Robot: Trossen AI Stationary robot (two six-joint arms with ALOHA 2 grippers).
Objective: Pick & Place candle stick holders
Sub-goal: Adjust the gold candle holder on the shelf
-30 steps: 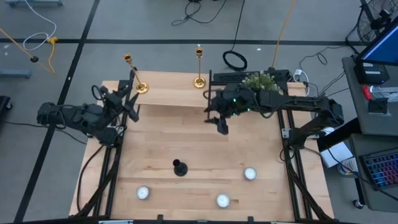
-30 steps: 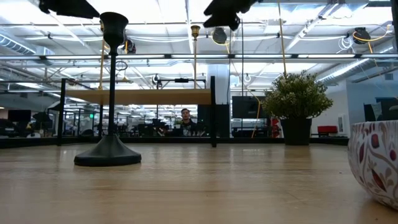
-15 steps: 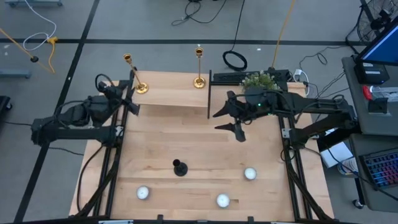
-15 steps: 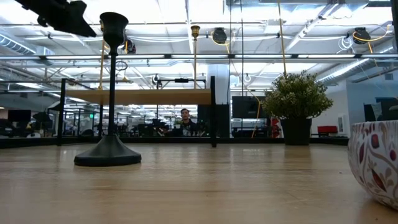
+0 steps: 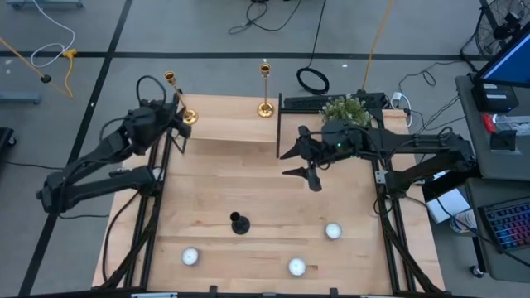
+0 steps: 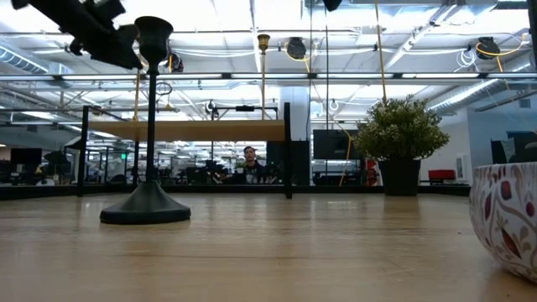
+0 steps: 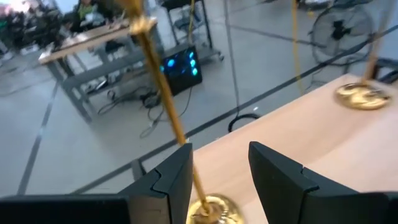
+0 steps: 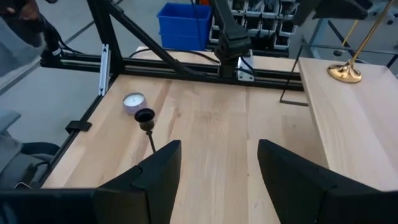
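The left gripper (image 5: 176,124) has been extended toward the far-left gold candlestick (image 5: 178,99), fingers (image 7: 171,180) part open, still short of its stem; the right gripper (image 5: 300,163) is hovering open, empty, above the desk (image 5: 265,190).

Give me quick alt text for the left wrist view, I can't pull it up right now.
The left gripper is open, its two dark fingers still short of the slanting stem of a gold candlestick whose round base sits on the raised wooden shelf. A second gold candlestick stands farther along the shelf.

Low view: right end effector (image 6: 332,4) cut off at top edge. Left wrist view: gold candlestick (image 7: 166,112) blurred, base cropped.
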